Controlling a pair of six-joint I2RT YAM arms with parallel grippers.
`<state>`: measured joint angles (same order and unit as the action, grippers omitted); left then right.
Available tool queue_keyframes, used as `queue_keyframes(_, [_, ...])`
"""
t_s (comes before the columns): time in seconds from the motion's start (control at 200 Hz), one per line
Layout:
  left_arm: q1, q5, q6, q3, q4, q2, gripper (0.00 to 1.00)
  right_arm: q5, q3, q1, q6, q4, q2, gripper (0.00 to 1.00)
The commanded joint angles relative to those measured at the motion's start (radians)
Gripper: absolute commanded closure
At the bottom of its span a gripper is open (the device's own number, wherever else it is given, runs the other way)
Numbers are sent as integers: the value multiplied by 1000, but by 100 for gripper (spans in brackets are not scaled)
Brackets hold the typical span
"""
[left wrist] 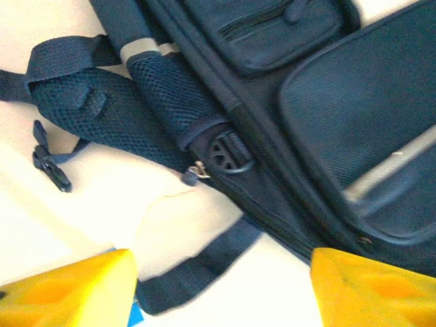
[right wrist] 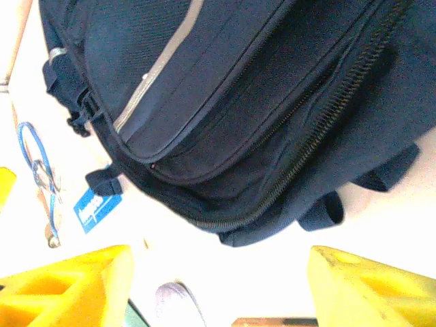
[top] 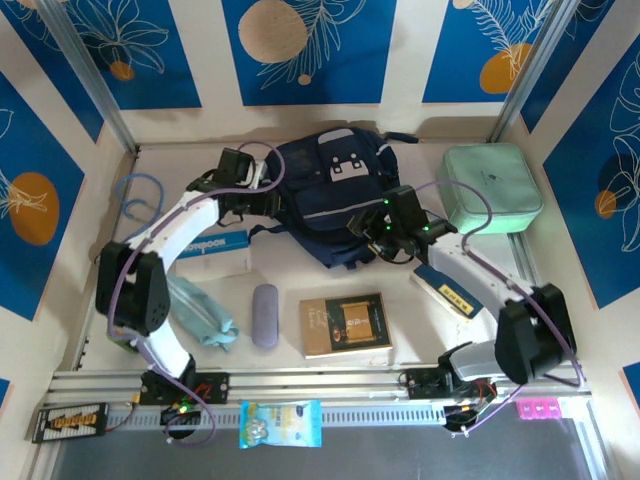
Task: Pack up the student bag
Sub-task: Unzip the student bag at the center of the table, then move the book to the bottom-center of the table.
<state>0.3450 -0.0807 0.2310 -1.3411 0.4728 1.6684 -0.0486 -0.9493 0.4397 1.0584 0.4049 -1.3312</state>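
Bag [left wrist: 327,102] just beyond parted fingers [left wrist: 68,286]

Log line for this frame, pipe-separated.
left gripper: open, beside student bag | right gripper: open, beside student bag | student bag: unheld, on table

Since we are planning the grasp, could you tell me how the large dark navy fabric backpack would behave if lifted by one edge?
The large dark navy fabric backpack lies flat and creased, so it would probably sag rather than hold shape. Its loose straps would likely dangle and drag. The woven cloth seems grippy.
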Motion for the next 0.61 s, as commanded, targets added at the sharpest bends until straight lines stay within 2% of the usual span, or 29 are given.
queue_keyframes(0.0, [2,-110,130,66,-46,-87,26,-33,19,17,-109,207,63,30])
queue_keyframes(0.15, [8,-166,177,150,-103,-163,14,5,94,91,-100,294,144,30])
queue_keyframes(0.315, [35,-121,166,197,-90,-211,5,67,230,209,-23,266,176,32])
queue_keyframes(0.35, [40,-123,165,194,-77,-212,0,78,256,233,-7,257,180,32])
queue_keyframes(0.46, [56,-122,160,180,-52,-211,0,135,326,285,25,221,186,32])
queue_keyframes(0.6, [76,-126,162,176,-48,-204,0,166,388,280,11,204,179,32])
